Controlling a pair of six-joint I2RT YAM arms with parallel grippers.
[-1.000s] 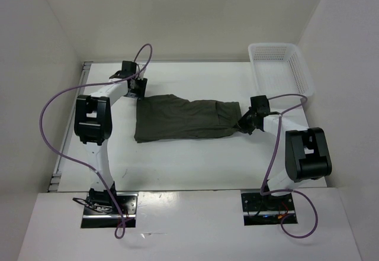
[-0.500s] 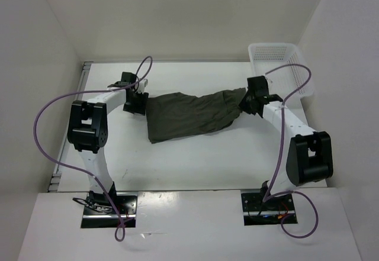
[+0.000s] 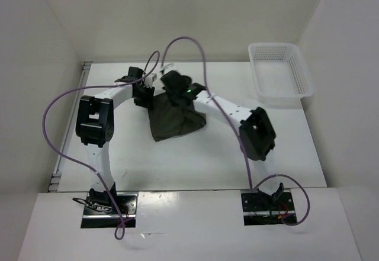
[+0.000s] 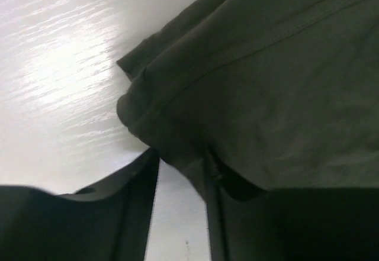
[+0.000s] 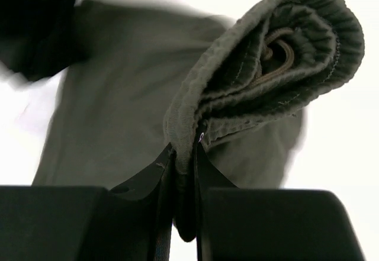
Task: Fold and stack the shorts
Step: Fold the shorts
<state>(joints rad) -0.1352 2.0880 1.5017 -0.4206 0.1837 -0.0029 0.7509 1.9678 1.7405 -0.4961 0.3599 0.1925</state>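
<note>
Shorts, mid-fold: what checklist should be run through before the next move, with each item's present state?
1. Right gripper clamped on the shorts: ok, shut on the rolled waistband.
2. Left gripper holding the hem: cannot tell; fabric sits between its fingertips, but a gap shows.
3. Folded edges lined up: cannot tell; the right arm covers the far part in the top view.
4. Grippers apart from each other: cannot tell; they are close together over the cloth.
5. Basket out of the way: ok, at the far right, apart from the shorts.
</note>
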